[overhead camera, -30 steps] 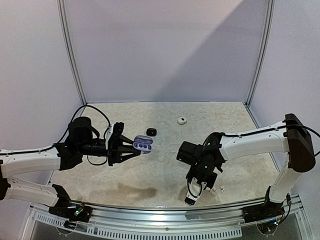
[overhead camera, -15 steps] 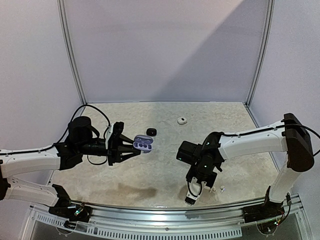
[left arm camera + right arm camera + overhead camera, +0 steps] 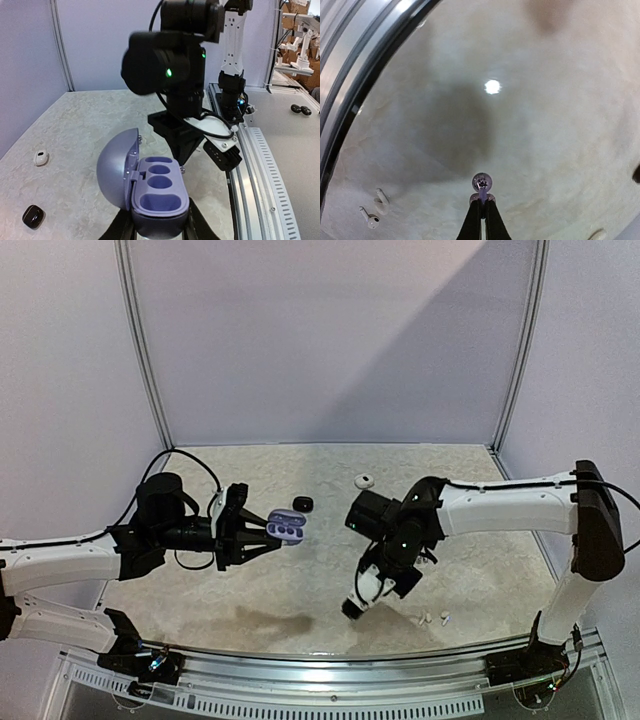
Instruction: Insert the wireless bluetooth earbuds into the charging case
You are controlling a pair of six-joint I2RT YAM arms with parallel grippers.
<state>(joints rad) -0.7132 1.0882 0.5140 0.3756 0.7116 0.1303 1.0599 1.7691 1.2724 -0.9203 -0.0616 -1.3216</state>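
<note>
Left side: your left gripper (image 3: 272,533) is closed on the base of the charging case (image 3: 160,192) and holds it above the tabletop (image 3: 300,580), left of centre. The case is a smooth, matte lilac shell. Its domed lid is swung open to the left, and the left wrist view shows four rounded hollows in the base, facing up.

Right side: your right gripper (image 3: 481,202) is pinched narrow on one purplish earbud (image 3: 481,182), a tiny glossy bead at the very fingertips. It hangs clear of the surface, near the front and just right of centre. It is well apart from the case, with open marbled top between the two.

Loose items: two white stemmed earbuds (image 3: 375,208) lie side by side on the tabletop beside the metal rail (image 3: 300,665), to the right of your right gripper. A small black object (image 3: 302,503) sits just beyond the case. A small white rounded object (image 3: 365,480) sits nearer the back.

Edges: the rail bounds the near edge, plain pale walls (image 3: 330,340) close the back and both sides, and the back wall's panel is framed by metal posts. The tabletop is pale stone-patterned and faintly glossy. Its bare central stretch lies between your two grippers.
</note>
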